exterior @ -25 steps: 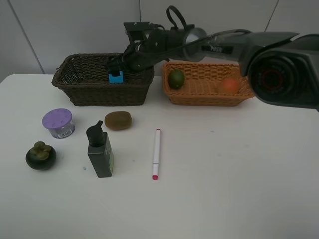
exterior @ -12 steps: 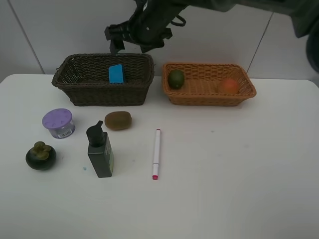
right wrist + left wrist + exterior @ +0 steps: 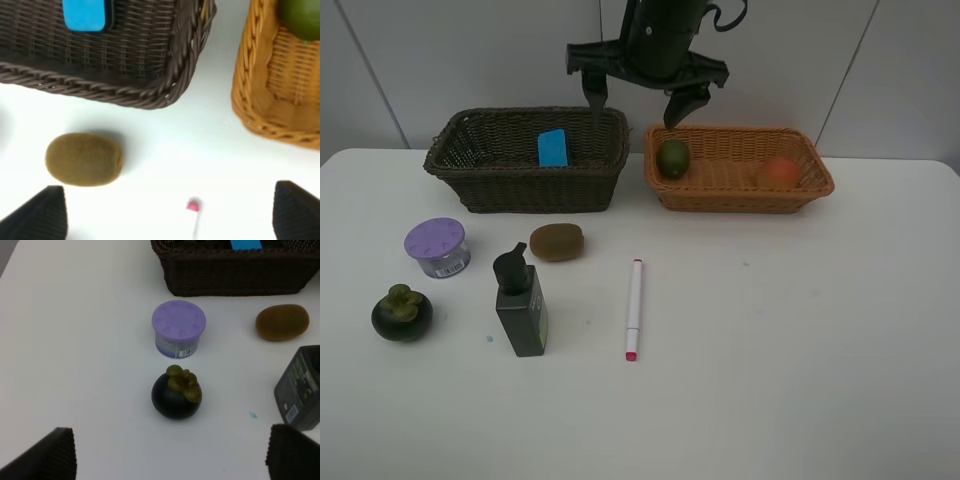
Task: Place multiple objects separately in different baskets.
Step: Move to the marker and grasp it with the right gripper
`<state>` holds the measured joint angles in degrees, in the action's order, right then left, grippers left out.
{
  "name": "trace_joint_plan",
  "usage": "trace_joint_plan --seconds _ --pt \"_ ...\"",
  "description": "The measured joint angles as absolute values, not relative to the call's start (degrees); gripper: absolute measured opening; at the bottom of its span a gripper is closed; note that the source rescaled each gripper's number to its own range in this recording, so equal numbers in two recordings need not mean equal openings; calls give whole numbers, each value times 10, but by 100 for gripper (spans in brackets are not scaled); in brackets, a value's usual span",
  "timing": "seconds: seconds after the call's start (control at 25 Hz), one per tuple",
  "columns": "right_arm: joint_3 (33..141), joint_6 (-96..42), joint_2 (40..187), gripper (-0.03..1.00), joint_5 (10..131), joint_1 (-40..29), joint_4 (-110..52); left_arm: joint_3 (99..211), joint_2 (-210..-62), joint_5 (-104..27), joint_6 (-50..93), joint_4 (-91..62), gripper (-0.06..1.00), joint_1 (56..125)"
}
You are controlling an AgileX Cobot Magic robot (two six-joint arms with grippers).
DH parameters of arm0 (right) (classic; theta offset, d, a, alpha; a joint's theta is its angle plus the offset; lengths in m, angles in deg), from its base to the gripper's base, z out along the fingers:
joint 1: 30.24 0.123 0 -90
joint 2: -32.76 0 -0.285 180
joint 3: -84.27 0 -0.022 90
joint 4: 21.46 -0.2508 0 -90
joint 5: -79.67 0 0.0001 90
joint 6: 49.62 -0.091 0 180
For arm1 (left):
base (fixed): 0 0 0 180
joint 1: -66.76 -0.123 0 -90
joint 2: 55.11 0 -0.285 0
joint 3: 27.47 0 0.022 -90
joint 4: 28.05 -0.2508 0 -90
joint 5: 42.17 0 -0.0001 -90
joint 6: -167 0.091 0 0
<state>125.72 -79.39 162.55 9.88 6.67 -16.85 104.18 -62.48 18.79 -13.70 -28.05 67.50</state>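
Note:
The blue eraser lies in the dark brown basket. The green fruit and the orange-red fruit lie in the orange-tan basket. The kiwi, purple-lidded jar, mangosteen, pump bottle and white pen are on the table. My right gripper hangs open and empty, high above the gap between the baskets; its view shows the kiwi below. My left gripper is open and empty, facing the mangosteen and jar.
The white table carries nothing on its right half in front of the baskets. A grey panelled wall stands right behind the baskets. The left arm is outside the exterior view.
My right gripper let go of the blue eraser in the dark basket, rose, swung right toward the gap between the baskets and opened wide. The eraser stays in the basket.

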Motion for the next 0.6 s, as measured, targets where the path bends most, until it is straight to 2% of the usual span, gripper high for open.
trace_joint_plan --seconds 0.32,0.6 --pt "1184 -887 1624 88 98 113 -157 1042 -625 188 -137 -281 100 675" --pt "1099 -897 1618 87 98 138 -155 1042 -625 188 -137 -281 100 675"
